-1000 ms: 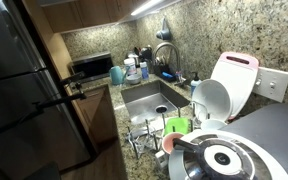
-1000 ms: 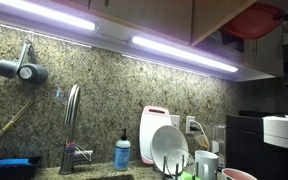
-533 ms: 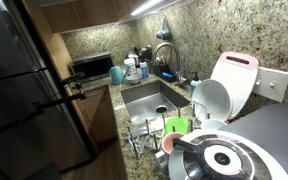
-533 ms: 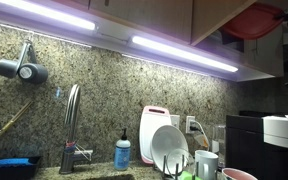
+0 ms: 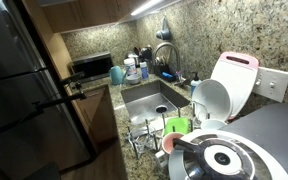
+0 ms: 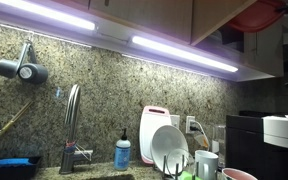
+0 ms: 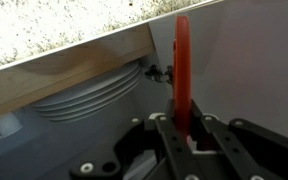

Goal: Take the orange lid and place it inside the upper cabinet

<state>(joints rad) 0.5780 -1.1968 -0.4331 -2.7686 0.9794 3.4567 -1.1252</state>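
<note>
Kitchen with a speckled granite backsplash [image 6: 134, 90], lit by a light strip [image 6: 184, 52] under the upper cabinet [image 6: 154, 15]. The granite countertop [image 5: 112, 100] runs round a steel sink [image 5: 149, 100]. A curved faucet [image 6: 72, 125] stands at the sink with a blue soap bottle [image 6: 123, 153] beside it. A dish rack near the sink holds white plates [image 6: 169, 150] and a pink-rimmed board [image 6: 156, 122]. A white cup [image 5: 177, 126] sits in front of the rack. Dark refrigerator [image 5: 19, 80] on the far side of one exterior view.

The orange lid [image 6: 256, 17] is high up at the cabinet's right end, at the top corner of an exterior view. Its upper left part is cut by the cabinet door panel. The arm there is too dark to make out.

In the wrist view the orange lid [image 7: 182, 70] stands edge-on and upright. The jaws are closed on its lower rim, one finger on each face. Behind it is a pale inner wall. Beside it lies a stack of white plates [image 7: 84, 100] in shadow, apart from the lid. A wooden cabinet edge [image 7: 69, 62] runs diagonally above the stack, with granite beyond it.
</note>
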